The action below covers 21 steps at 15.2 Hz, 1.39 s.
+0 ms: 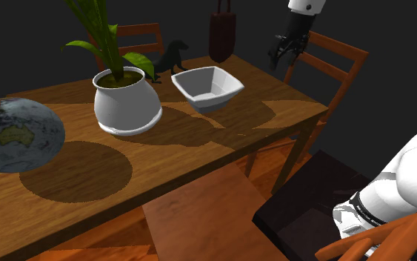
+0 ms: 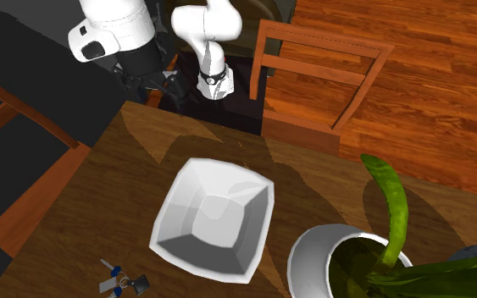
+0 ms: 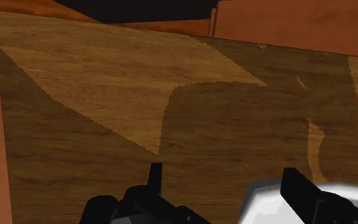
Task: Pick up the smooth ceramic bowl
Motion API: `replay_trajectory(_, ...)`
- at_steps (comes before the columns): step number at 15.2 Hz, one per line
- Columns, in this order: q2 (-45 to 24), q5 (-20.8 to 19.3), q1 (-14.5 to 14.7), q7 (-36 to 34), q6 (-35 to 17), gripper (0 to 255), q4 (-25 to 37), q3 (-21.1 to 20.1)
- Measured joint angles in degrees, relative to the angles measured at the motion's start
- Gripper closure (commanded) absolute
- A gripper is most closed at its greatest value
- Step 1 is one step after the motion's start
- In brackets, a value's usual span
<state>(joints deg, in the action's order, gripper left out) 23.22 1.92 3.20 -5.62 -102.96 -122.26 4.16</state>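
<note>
White bowl (image 2: pixel 215 216) has bare table (image 2: pixel 143 144) beside it; pincer (image 3: pixel 225 175) hovers spread above.

Worktop (image 1: pixel 221 141): brown wood, clear grain, slight sheen. Bowl (image 1: pixel 208 87): white, smooth, faintly glossy. Plant pot (image 1: pixel 127 106): white, smooth. Chair (image 2: pixel 300 134): reddish wood. Floor (image 2: pixel 431 85): reddish wood planks. Hand (image 3: pixel 225 184): black, matt.

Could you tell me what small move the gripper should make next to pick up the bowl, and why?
Probably a short sideways shift toward the white bowl, before descending. The gripper is open above the wooden table, but bare wood lies between its fingers, and the bowl's corner sits by one finger, just inside the gap. The rim should lie well between them first.
</note>
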Motion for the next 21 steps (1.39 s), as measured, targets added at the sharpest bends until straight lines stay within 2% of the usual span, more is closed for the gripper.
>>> replay_trajectory(6,-14.17,6.6,1.17,0.99,-1.66,0,10.68,1.44)
replay_trajectory(13,-30.39,14.66,0.78,2.49,0.72,0,26.79,2.28)
replay_trajectory(16,-32.22,15.57,0.81,2.81,-0.63,0,27.01,2.11)
replay_trajectory(21,-32.75,16.02,0.89,3.8,-4.08,0,23.94,2.02)
